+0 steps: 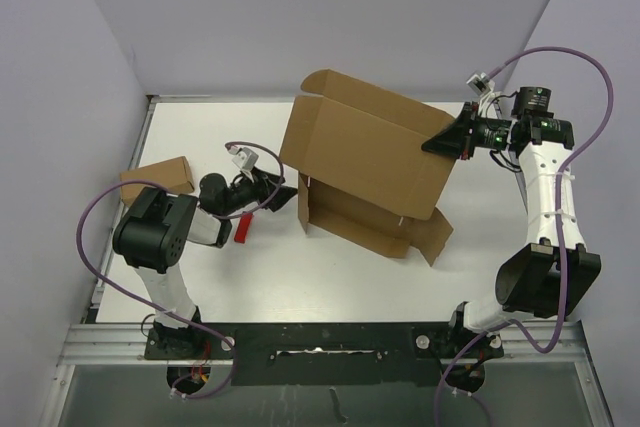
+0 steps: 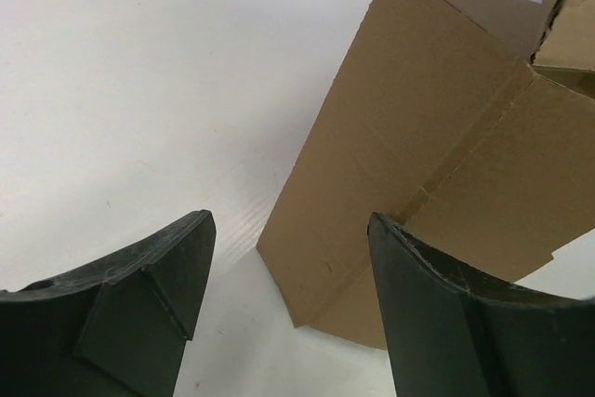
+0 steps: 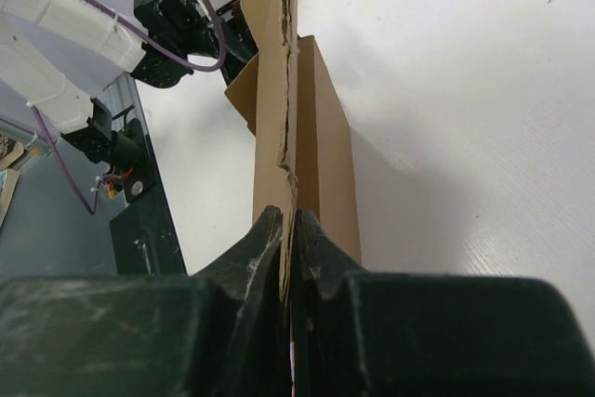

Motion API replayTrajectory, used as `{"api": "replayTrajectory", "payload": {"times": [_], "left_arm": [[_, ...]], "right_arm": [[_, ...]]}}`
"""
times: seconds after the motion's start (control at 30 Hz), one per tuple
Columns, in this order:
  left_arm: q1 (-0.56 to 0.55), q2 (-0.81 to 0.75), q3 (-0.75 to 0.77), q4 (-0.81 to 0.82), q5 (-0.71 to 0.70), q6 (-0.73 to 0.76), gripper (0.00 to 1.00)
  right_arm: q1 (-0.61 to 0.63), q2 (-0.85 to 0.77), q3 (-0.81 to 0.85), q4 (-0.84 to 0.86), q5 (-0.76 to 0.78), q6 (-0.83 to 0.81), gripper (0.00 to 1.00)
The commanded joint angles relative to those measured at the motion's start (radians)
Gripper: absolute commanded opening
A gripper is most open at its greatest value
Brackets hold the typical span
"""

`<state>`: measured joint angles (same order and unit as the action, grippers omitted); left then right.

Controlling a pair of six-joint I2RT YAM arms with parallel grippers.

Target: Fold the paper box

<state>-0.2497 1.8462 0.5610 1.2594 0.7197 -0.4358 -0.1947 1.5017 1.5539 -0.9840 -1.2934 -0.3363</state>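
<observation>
The paper box is a large brown cardboard mailer in the middle of the table. One big panel is lifted and tilted; its base and side flaps lie on the table. My right gripper is shut on the lifted panel's right edge; in the right wrist view the cardboard edge runs up from between the closed fingers. My left gripper is open and empty, just left of the box. In the left wrist view a box flap lies ahead of its spread fingers.
A much smaller brown cardboard box sits at the table's left edge. A small red block lies under the left arm. The left arm shows beyond the box in the right wrist view. Walls close in the back and both sides.
</observation>
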Motion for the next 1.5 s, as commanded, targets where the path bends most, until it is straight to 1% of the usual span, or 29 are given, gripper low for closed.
{"api": "replayTrajectory", "payload": {"times": [0.0,0.13,0.27,0.5,0.67,0.87,1.0,1.13,1.3,1.47], "left_arm": [[-0.021,-0.001,-0.012,0.147,0.034,0.060,0.67],[-0.023,0.014,-0.009,0.174,0.048,0.072,0.68],[-0.017,0.029,-0.030,0.253,0.059,0.064,0.73],[-0.012,0.021,-0.031,0.256,0.112,0.051,0.76],[-0.001,0.013,-0.055,0.256,0.125,0.056,0.77],[0.022,0.002,-0.088,0.256,0.149,0.052,0.77],[0.042,-0.021,-0.106,0.256,0.182,0.058,0.76],[0.039,-0.014,-0.093,0.255,0.219,0.054,0.75],[0.024,0.028,-0.065,0.255,0.196,0.052,0.74],[-0.009,0.030,-0.059,0.227,0.125,0.110,0.75]], "right_arm": [[0.007,-0.023,0.029,0.002,-0.008,-0.033,0.00],[0.006,-0.023,0.029,0.000,-0.009,-0.035,0.00],[0.006,-0.022,0.036,-0.001,-0.006,-0.035,0.00],[0.006,-0.008,0.053,-0.004,-0.010,-0.033,0.00],[0.006,-0.011,0.057,-0.001,-0.007,-0.030,0.00],[0.007,-0.006,0.060,0.006,-0.004,-0.022,0.00],[0.006,-0.005,0.060,0.010,-0.007,-0.017,0.00],[0.007,-0.004,0.057,0.010,-0.009,-0.016,0.00],[0.012,-0.008,0.050,0.014,-0.011,-0.012,0.00],[0.016,-0.011,0.043,0.019,-0.010,-0.008,0.00]]}}
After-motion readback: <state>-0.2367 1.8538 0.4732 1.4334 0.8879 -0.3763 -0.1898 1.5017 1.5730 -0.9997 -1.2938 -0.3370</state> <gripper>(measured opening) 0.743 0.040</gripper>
